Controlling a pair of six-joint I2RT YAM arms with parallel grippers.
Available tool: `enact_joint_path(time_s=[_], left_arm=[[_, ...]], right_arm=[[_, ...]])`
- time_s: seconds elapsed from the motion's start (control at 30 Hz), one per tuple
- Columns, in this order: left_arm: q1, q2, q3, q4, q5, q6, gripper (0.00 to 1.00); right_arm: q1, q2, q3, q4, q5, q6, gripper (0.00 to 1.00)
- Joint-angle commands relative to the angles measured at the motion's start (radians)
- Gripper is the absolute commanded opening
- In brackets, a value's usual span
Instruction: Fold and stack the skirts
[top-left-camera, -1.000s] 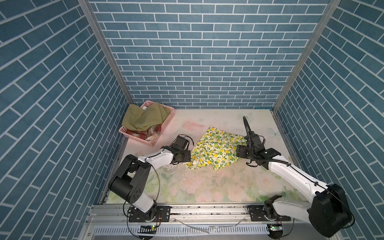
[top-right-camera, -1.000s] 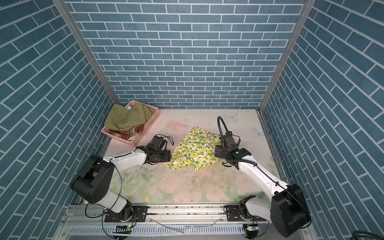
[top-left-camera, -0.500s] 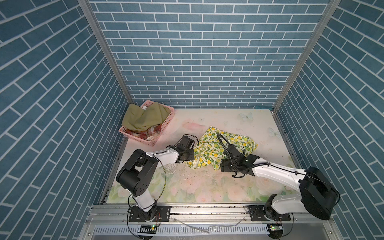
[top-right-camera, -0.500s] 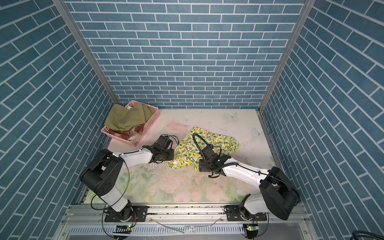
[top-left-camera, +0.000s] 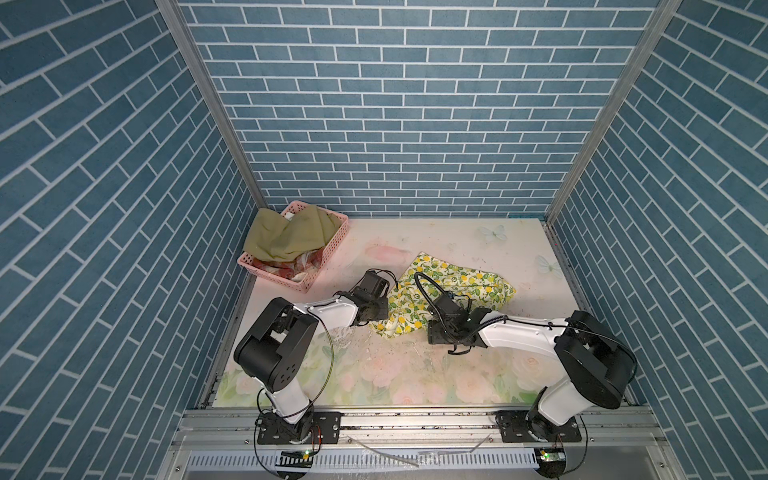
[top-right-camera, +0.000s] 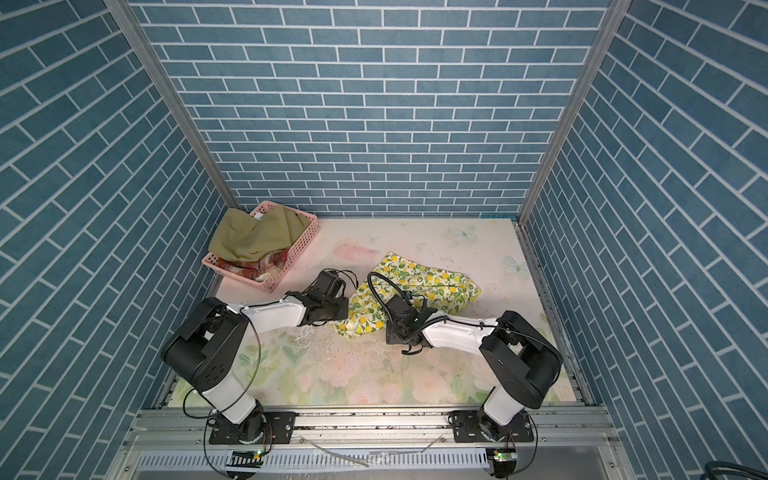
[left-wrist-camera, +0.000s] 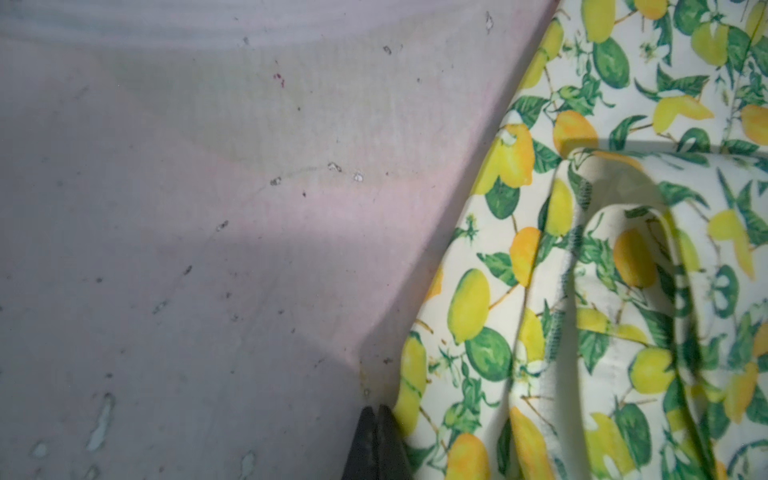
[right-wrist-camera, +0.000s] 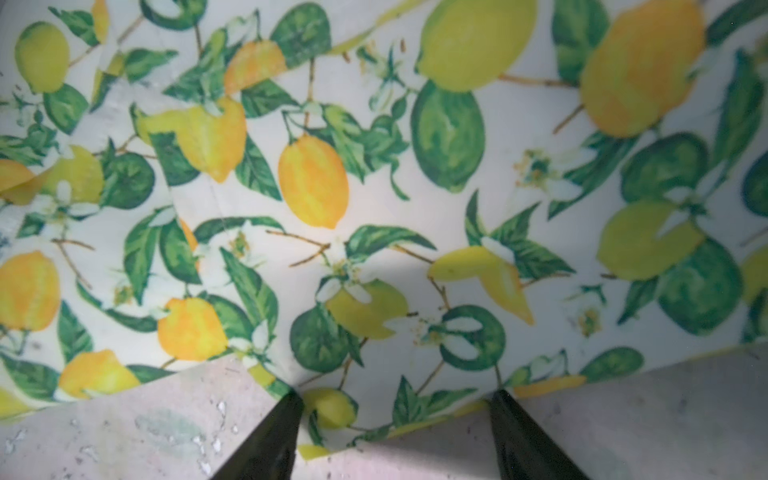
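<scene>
Counter: the faded rose-printed counter covering (top-left-camera: 395, 374) carries everything in the scene.
Right jaws: on the white right arm (top-left-camera: 519, 332), low at the near hem of the skirt. They are spread, with a hem corner lying between the two tips in the right wrist view.
Left jaws: on the white left arm (top-left-camera: 332, 316), at the skirt's left edge and pressed together. The left wrist view shows the tips just at the hem, but I cannot tell whether they pinch cloth.
Task's thing: the white cloth skirt with yellow-lemon and green-leaf print (top-left-camera: 457, 282) lies rumpled mid-counter. It sits between the two arms, with loose folds near the left side.
Step in hand: taking hold of the lemon skirt's near edge to begin folding, as I judge it. No stack exists yet.
Next move: the right jaws need to close on that hem corner. Then both sides should lift evenly and carry the edge over so the cloth folds flat.
Container: the pink perforated plastic basket (top-left-camera: 328, 253) stands at the far left corner.
Contents: the plain olive green skirt (top-left-camera: 286, 239) is draped on top. The rust-red and cream plaid skirt (top-left-camera: 286, 270) is bunched beneath it.
</scene>
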Motion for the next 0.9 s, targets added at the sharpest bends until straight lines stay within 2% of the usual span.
enact_joint_path(time_s=[0.0,0.07,0.1,0.13,0.27,0.47,0.57,0.67,0.7,0.73,0.8,0.83,0.87], left_arm=[[0.000,0.024,0.008,-0.029,-0.007,0.003,0.00],[0.001,0.020,0.012,-0.029,-0.007,0.002,0.00],[0.002,0.022,0.015,-0.028,-0.006,0.002,0.00],[0.002,0.021,0.020,-0.031,-0.006,0.003,0.00],[0.010,0.019,0.036,-0.039,-0.009,0.003,0.00],[0.048,0.013,0.046,-0.036,0.000,0.003,0.00],[0.064,0.015,0.044,-0.030,0.004,0.002,0.00],[0.075,0.023,0.044,-0.023,0.018,0.000,0.00],[0.077,0.026,0.045,-0.021,0.023,0.001,0.00],[0.076,0.030,0.046,-0.021,0.028,-0.001,0.00],[0.077,0.033,0.044,-0.017,0.043,-0.005,0.00],[0.076,0.031,0.041,-0.016,0.051,-0.006,0.00],[0.077,0.028,0.036,-0.013,0.060,-0.009,0.00]], right_arm=[[0.003,0.053,0.000,0.002,0.017,0.070,0.51],[-0.001,0.062,0.000,0.012,0.020,0.071,0.28],[-0.005,0.066,0.003,0.012,0.018,0.070,0.12],[-0.008,0.068,0.004,0.012,0.014,0.068,0.01],[-0.036,0.024,-0.001,-0.017,0.031,0.036,0.00],[-0.131,-0.166,-0.024,-0.139,0.074,-0.049,0.00],[-0.155,-0.230,-0.046,-0.146,0.068,-0.104,0.00],[-0.138,-0.242,-0.055,-0.076,-0.024,-0.218,0.00],[-0.114,-0.235,-0.048,-0.059,-0.044,-0.266,0.03],[-0.089,-0.224,-0.039,-0.051,-0.039,-0.307,0.20],[-0.046,-0.200,-0.032,-0.025,-0.022,-0.370,0.43],[-0.028,-0.186,-0.032,-0.008,-0.015,-0.395,0.52],[-0.015,-0.177,-0.032,0.004,-0.004,-0.410,0.56]])
